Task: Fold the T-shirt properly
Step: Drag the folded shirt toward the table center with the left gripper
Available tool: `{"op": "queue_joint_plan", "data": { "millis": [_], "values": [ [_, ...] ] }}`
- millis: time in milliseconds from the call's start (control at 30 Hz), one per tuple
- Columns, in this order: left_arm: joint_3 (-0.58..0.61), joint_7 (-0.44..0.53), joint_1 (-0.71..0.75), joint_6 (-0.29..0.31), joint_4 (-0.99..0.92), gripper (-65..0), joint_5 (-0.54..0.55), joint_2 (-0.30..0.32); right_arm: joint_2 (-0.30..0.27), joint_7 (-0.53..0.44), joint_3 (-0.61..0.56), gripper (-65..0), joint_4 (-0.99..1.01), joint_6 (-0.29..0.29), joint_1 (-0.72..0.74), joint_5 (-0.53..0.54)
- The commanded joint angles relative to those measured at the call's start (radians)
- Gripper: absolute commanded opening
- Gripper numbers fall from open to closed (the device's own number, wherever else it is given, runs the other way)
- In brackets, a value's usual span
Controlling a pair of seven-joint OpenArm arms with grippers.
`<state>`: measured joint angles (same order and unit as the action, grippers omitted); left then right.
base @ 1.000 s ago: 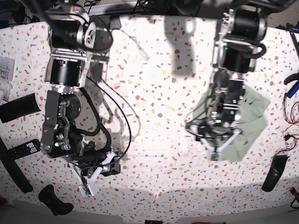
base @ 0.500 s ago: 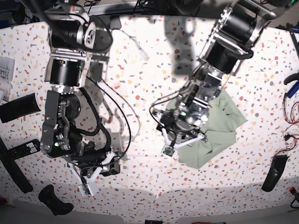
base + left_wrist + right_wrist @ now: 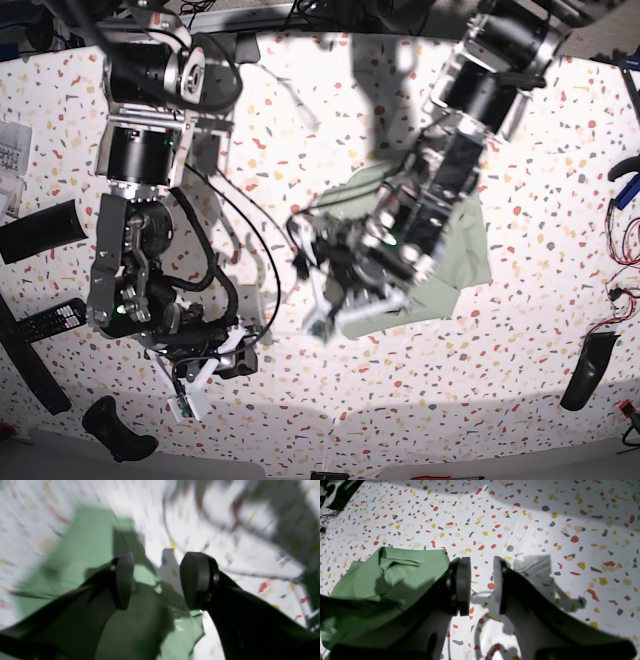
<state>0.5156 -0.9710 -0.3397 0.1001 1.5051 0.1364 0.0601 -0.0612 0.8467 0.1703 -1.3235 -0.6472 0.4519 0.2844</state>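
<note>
Base view has the T-shirt [image 3: 455, 255] roughly folded into a creased pale green patch on the speckled terrazzo table [image 3: 330, 160], sitting a bit toward 3 o'clock from the middle. The left gripper [image 3: 345, 300] hangs over the shirt's 8 o'clock corner, arm stretched right across the cloth. The right gripper [image 3: 205, 375] is way off at about 8 o'clock of the table, well apart from the shirt, over bare tabletop.

Left wrist cam is super blurry, but you can make out the left gripper [image 3: 156, 580] with its jaws part open, nothing between them. Green cloth [image 3: 82, 550] lies under and behind the 9 o'clock finger, and table shows through the gap.

Right wrist cam is sharp: the right gripper [image 3: 482, 585] has its jaws at a narrow gap, holding nothing, just speckled table [image 3: 545, 530] between the pads. The shirt [image 3: 395, 575] shows at 9 o'clock there, folds and a collar-ish edge visible, partly hidden behind the finger.

A black remote [image 3: 45, 322] lies by the table's 9 o'clock edge.
</note>
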Motion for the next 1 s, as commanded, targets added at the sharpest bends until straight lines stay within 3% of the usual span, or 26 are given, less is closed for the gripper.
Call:
{"op": "queue_joint_plan", "data": {
  "millis": [0, 67, 200, 333, 433, 500, 533, 733, 867, 967],
  "values": [
    [-0.004, -0.002, -0.021, 0.001, 0.059, -34.5, -0.003, 0.007, -0.003, -0.027, 0.0, -50.1, -0.021, -0.003, 0.035, 0.015],
    [-0.004, -0.027, -0.02, -0.004, 0.128, -34.5, -0.003, 0.033, -0.003, -0.027, 0.0, -50.1, -0.021, -0.003, 0.035, 0.015],
    [-0.004, -0.014, -0.02, -0.068, 0.145, -34.5, -0.004, 0.095, -0.003, -0.019, 0.0, -50.1, -0.021, -0.003, 0.035, 0.015],
    [-0.017, 0.025, -0.02, -0.163, 0.145, -34.5, -0.048, 0.171, -0.006, -0.024, 0.0, -50.1, -0.026, -0.003, 0.036, 0.015],
    [-0.105, 0.025, -0.019, -0.213, 0.145, -34.5, -0.075, 0.196, -0.016, -0.007, 0.0, -50.1, -0.048, -0.003, 0.035, 0.016],
    [-0.2, 0.021, -0.017, -0.217, 0.145, -34.5, -0.034, 0.196, -0.027, 0.024, 0.001, -50.1, -0.071, -0.003, 0.033, 0.034],
    [-0.249, 0.021, -0.014, -0.209, 0.145, -34.5, 0.002, 0.195, -0.033, 0.047, 0.0, -50.1, -0.084, -0.003, 0.029, 0.058],
    [-0.468, 0.021, 0.047, -0.024, 0.169, -34.5, 0.208, 0.201, -0.084, 0.102, 0.002, -50.1, -0.214, -0.003, -0.039, 0.094],
    [-0.529, 0.018, 0.119, 0.024, 0.257, -34.5, 0.225, 0.22, -0.11, 0.106, 0.018, -50.1, -0.309, -0.004, -0.119, 0.115],
    [-0.535, 0.013, 0.18, 0.024, 0.347, -34.5, 0.225, 0.25, -0.116, 0.124, 0.056, -50.1, -0.37, -0.004, -0.182, 0.158]
  ]
}}
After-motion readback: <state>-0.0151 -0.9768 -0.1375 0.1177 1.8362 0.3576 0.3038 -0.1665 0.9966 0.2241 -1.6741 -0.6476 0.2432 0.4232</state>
